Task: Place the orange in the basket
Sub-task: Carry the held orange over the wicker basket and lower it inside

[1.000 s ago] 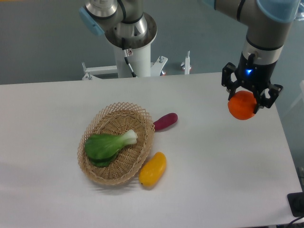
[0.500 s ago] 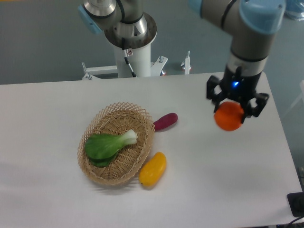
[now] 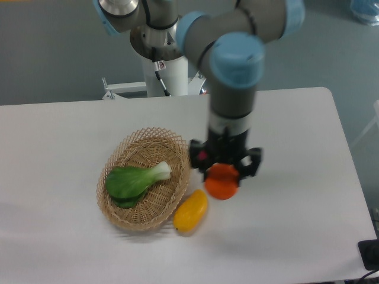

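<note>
The orange (image 3: 221, 183) is a small bright round fruit held in the air, with my gripper (image 3: 224, 168) shut on it from above. It hangs just right of the basket (image 3: 131, 216), a tan oval wicker one with a lattice rim, and right above the upper end of a yellow fruit. The gripper's black fingers (image 3: 196, 158) straddle the orange on both sides. The arm comes down from the top of the view and covers the table behind it.
A green leafy vegetable (image 3: 135, 181) lies inside the basket. The yellow elongated fruit (image 3: 190, 211) rests against the basket's right front rim. A purple vegetable (image 3: 202, 155) is mostly hidden behind the gripper. The white table's edge runs along the right side.
The arm has swung left and down across the table, carrying the orange from the far right to just beside the basket's right rim.
</note>
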`<control>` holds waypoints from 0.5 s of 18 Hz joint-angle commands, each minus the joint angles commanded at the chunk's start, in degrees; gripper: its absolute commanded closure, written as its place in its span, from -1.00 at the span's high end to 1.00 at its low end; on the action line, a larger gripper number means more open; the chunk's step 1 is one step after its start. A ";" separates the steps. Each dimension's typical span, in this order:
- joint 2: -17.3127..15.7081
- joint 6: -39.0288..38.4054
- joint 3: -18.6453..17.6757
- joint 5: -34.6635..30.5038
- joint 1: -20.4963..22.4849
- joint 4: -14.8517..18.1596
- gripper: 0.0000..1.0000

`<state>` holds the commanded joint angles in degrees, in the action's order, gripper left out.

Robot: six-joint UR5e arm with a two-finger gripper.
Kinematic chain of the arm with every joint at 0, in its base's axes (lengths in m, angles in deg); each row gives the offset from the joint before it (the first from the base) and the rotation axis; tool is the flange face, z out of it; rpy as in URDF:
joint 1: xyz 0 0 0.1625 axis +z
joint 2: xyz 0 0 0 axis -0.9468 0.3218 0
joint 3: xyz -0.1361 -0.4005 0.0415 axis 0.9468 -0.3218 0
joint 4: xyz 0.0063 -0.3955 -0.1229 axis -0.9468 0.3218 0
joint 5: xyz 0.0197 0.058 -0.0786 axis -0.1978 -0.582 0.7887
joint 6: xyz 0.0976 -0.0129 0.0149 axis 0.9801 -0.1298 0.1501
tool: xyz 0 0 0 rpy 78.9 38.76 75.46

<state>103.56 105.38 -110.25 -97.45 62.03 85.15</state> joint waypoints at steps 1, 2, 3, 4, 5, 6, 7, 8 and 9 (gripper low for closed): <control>0.26 -0.18 -0.97 0.00 -0.88 -0.09 0.27; 0.88 -0.09 -1.67 0.09 -1.41 -0.17 0.28; 1.75 -0.01 -1.85 0.00 -2.46 -0.61 0.28; 2.89 0.17 -1.77 -0.09 -3.61 -1.05 0.28; 3.60 0.43 -1.85 -0.09 -4.23 -1.58 0.34; 4.56 0.43 -1.94 -0.09 -4.75 -2.02 0.36; 5.53 0.43 -1.94 -0.35 -5.98 -2.20 0.35; 6.24 0.43 -1.94 -0.61 -6.60 -2.28 0.33; 6.68 0.43 -2.64 -0.62 -7.39 -2.29 0.25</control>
<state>110.23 105.81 -112.89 -98.07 54.64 82.86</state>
